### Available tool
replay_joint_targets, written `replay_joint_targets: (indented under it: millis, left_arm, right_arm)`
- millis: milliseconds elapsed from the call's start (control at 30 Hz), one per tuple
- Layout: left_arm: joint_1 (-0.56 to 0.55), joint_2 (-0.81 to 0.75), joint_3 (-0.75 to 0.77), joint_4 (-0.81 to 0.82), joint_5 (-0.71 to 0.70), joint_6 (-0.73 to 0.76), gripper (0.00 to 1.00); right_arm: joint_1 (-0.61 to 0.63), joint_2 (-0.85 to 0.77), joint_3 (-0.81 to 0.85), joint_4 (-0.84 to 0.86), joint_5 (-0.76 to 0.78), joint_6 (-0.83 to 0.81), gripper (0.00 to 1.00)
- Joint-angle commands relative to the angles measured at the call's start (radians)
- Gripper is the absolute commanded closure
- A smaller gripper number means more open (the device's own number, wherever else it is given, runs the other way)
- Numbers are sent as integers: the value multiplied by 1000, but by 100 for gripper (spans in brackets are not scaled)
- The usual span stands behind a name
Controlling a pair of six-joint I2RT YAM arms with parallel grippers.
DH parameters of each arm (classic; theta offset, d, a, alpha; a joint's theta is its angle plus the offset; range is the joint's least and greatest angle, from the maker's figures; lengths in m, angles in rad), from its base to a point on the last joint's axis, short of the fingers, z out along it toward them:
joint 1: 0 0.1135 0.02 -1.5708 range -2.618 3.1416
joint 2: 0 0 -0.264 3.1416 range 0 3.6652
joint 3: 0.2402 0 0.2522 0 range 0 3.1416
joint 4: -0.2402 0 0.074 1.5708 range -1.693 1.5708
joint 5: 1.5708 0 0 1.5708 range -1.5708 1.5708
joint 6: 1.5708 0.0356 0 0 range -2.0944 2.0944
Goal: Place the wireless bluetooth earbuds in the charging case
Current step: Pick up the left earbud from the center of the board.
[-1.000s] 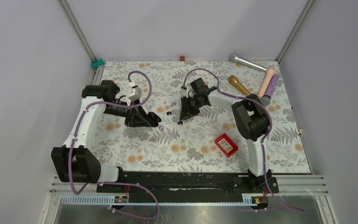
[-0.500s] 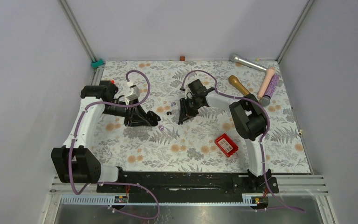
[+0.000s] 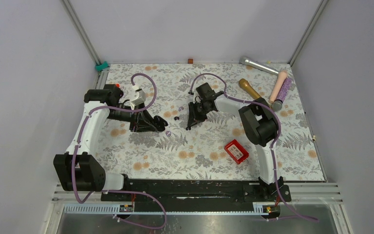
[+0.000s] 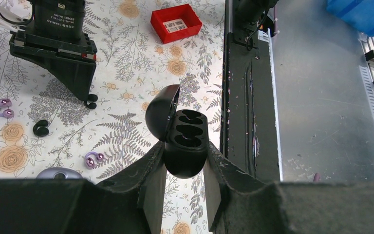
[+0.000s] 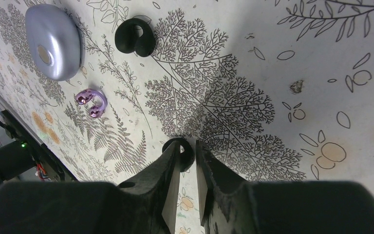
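Observation:
My left gripper point(image 4: 185, 152) is shut on an open black charging case point(image 4: 189, 130), lid point(image 4: 161, 111) up, both sockets empty; in the top view the gripper point(image 3: 161, 125) is left of centre. My right gripper point(image 5: 187, 146) points down at the mat, its fingertips still part open round a glossy black earbud point(image 5: 184, 155); in the top view it is at the middle point(image 3: 189, 126). A second black earbud point(image 5: 135, 36) lies farther out, also in the left wrist view point(image 4: 41, 127). Pale purple earbuds point(image 4: 2, 107) point(image 4: 92, 158) lie on the mat; one shows in the right wrist view point(image 5: 91, 101).
A closed pale purple case point(image 5: 53, 41) lies near the left gripper. A red box point(image 3: 236, 151) sits right of centre. A silver microphone point(image 3: 258, 65), a gold microphone point(image 3: 249, 87) and a pink roller point(image 3: 280, 90) lie at the back right. The floral mat point(image 3: 199, 156) covers the table.
My right gripper has shifted a little lower onto the mat. My left gripper with the black case has barely moved.

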Motion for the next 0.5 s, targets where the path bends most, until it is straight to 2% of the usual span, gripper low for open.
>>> replay_joint_targets:
  millis: [0,467]
  left_arm:
    - [6,-30,-2,-20,56,62,100]
    - [33,3,26,-136,69,184,100]
  right_arm:
    - [9,11,20,-6,-22,-4,74]
    - [26,-9,-9,-21,-34,-38,74]
